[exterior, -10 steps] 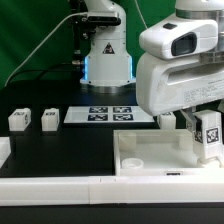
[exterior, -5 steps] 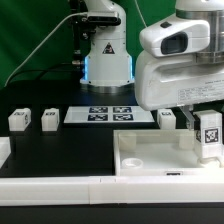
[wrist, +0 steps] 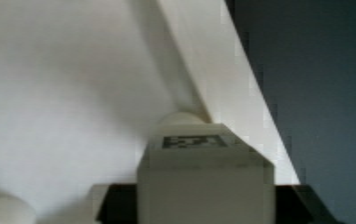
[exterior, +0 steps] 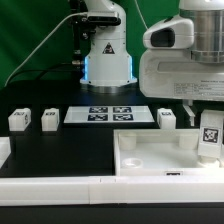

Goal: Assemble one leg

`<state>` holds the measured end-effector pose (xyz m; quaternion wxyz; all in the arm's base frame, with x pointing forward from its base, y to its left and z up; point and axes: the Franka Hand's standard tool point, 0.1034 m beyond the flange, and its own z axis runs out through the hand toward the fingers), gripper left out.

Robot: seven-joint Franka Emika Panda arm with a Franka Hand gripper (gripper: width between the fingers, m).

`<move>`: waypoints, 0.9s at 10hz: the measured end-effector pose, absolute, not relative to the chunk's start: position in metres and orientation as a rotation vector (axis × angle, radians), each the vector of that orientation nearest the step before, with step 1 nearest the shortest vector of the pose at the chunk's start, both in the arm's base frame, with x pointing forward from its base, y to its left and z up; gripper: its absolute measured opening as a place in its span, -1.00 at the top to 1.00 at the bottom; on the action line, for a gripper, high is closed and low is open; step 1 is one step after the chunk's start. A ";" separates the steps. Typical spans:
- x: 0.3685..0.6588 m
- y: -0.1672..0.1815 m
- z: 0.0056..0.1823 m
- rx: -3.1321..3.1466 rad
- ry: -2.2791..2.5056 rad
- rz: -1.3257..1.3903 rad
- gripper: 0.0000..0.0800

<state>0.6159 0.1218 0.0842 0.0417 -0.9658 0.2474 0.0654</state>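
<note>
My gripper (exterior: 207, 127) is shut on a leg (exterior: 210, 135), a small white post with a black-and-white tag, held upright over the right end of the large white tray-like part (exterior: 150, 155). In the wrist view the leg (wrist: 201, 165) fills the lower middle between my dark fingers (wrist: 122, 200), with the tray's rim (wrist: 219, 70) and corner below it. Three more legs stand on the black table: two at the exterior view's left (exterior: 18, 118) (exterior: 50, 119) and one (exterior: 167, 117) behind the tray.
The marker board (exterior: 110, 113) lies behind the tray, in front of the arm's base (exterior: 105, 55). A white part (exterior: 3, 150) shows at the exterior view's left edge. A white bar (exterior: 60, 190) runs along the front.
My gripper has moved toward the exterior view's right, carrying the leg toward the tray's right end.
</note>
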 end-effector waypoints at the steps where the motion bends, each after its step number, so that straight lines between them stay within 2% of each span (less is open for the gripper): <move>1: 0.616 0.123 0.084 -2.911 0.932 0.209 0.26; 4: 0.616 0.125 0.084 -2.777 1.294 0.231 0.26; 6: 0.616 0.126 0.084 -2.764 1.323 0.232 0.26; 7: 0.615 0.126 0.084 -2.767 1.318 0.232 0.04; 8: 0.615 0.127 0.084 -2.768 1.316 0.232 0.04; 9: 0.615 0.127 0.084 -2.784 1.276 0.230 -0.41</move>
